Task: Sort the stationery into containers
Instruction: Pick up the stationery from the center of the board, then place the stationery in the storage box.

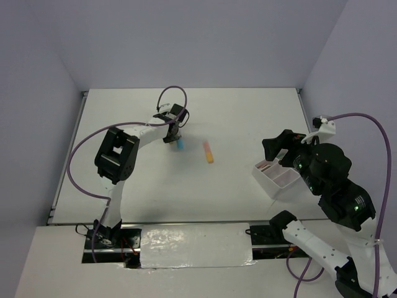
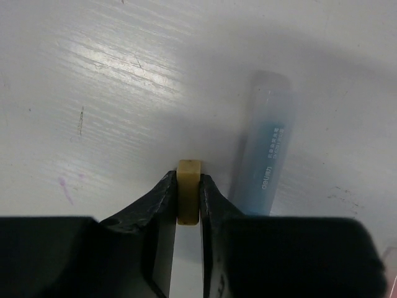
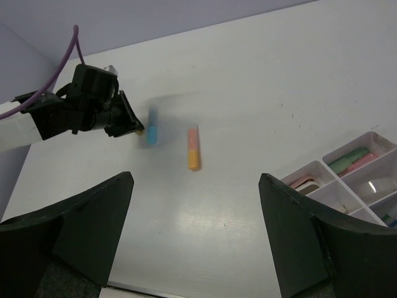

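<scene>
Eraser [image 2: 188,186] tiny, likely light, rubbery, grippy; left jaws pinched it mid-body. Blue marker [image 2: 263,155] just right of jaws. Right jaws wide, empty.

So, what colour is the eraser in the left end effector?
Pale tan eraser, clearest in the left wrist view.

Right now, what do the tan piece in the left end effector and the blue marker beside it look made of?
Tan piece: probably rubber eraser, matte and opaque, square-edged. Blue marker: likely plastic, frosted translucent barrel with printed lettering, though blurred.
</scene>
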Tool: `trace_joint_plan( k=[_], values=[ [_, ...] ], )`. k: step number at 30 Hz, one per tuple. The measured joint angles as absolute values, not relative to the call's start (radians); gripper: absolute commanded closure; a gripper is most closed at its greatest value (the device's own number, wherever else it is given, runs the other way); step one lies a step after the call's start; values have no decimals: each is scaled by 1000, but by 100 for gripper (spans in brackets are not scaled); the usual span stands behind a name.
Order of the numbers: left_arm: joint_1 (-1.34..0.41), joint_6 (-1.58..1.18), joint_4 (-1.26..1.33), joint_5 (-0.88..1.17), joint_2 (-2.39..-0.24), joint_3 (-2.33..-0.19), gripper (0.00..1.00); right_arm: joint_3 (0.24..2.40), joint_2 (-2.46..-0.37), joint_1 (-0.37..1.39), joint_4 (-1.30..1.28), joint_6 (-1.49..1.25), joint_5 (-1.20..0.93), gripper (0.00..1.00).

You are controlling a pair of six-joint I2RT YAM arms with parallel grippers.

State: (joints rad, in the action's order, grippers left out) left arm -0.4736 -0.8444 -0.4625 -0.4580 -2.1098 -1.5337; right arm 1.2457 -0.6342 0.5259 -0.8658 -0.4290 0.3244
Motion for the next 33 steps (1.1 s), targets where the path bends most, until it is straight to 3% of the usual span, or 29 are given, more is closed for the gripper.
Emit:
trace_joint_plan(
  k=[4, 13, 19, 33],
  values=[
    [-474, -842, -461, -457, -2110, -1533, 100, 1236, -640, 526, -859, -429, 324, 10],
    [-495, -784, -425, -440, -1906, -1347, 100, 1235, -653, 526, -856, -428, 320, 10],
    [-641, -616, -205, -291, -1729, -1347, 100, 1248, -656, 526, -857, -425, 328, 10],
    [-877, -441, 190, 272, -1965, -1556, 100, 1319, -630, 526, -884, -426, 337, 10]
  ],
)
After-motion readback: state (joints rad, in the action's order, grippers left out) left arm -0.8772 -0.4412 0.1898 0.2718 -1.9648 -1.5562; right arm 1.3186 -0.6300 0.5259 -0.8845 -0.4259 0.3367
